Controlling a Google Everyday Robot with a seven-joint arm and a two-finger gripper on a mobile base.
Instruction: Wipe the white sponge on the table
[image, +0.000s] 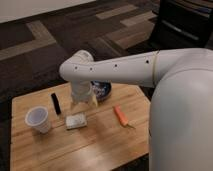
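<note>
- The gripper (84, 102) hangs pointing down over the back middle of the table (100, 145). Its jaws look spread apart and it grasps nothing.
- The white sponge (76, 121) lies flat on the wood well below and slightly to the near side of the gripper. It is well below the gripper, and I see a gap between them and no contact.
- Just behind the gripper, toward the table's far edge, sits a dark bowl (102, 90), partly hidden by the wrist.
- Beside the gripper on the picture's left lies a black stick-like object (55, 103). Farther out that way stands a white cup (38, 119).
- On the other side, well apart from the sponge, lies an orange carrot (120, 115).
- Judgement on progress: the arm is lined up above the sponge, but still high over it.
- Still left are the descent, closing on the sponge, and the wiping strokes across the tabletop. Nothing shows that any wiping has begun.
</note>
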